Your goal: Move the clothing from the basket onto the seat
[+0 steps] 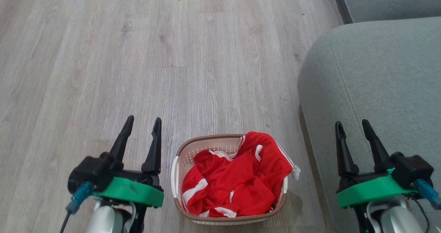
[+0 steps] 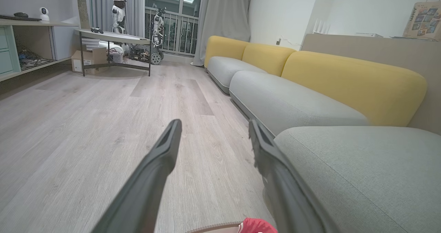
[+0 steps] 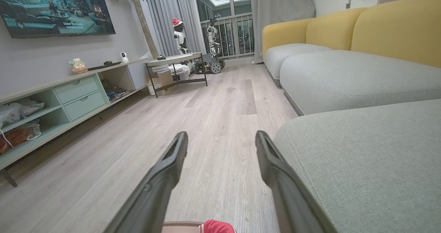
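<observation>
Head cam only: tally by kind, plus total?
Grippers: 2, left gripper, right gripper
Basket: 1, basket
Clothing: 1, red clothing
Cushions: 2, seat, far cushion
Total: 6

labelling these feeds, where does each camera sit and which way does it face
Head view: on the head, looking down at floor, basket with the clothing, seat at right; left tool and right tool show, open.
Left wrist view: on the left wrist, low, facing down the room; its two fingers rise from the bottom.
Right wrist view: right wrist, facing the same way, shelf unit at left; its fingers show.
Shared: both wrist views catch seat, yellow sofa backs, a scrap of clothing.
</observation>
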